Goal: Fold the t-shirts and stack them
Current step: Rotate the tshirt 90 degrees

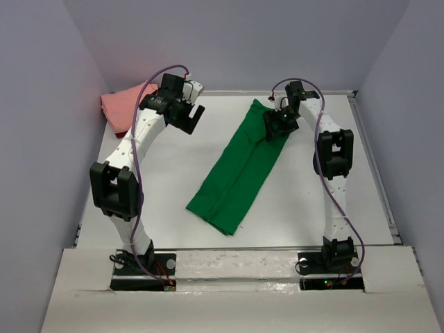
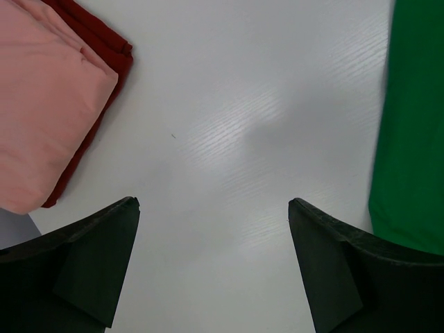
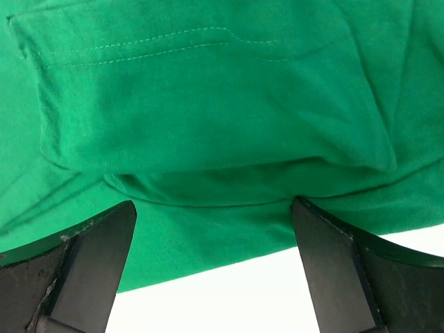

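Three t-shirts lie on the white desk [image 1: 173,229]. The green t-shirt [image 1: 239,170] is folded into a long narrow strip at the desk's middle, its long axis slanting from the near centre up toward the far right side. The narrow far end, with a stitched hem showing in the right wrist view, points at the desk's far edge. The salmon-pink t-shirt [image 1: 128,103] sits folded in the desk's far-left corner, resting on the folded dark red t-shirt [image 2: 114,52], whose edge peeks out beneath it. The right fingers [image 3: 333,270] are spread wide over the strip's far end, green cloth between them and nothing gripped; whether they touch it cannot be told. The left fingers [image 2: 83,270] are spread wide over bare desk between the corner stack and the green strip, holding nothing.
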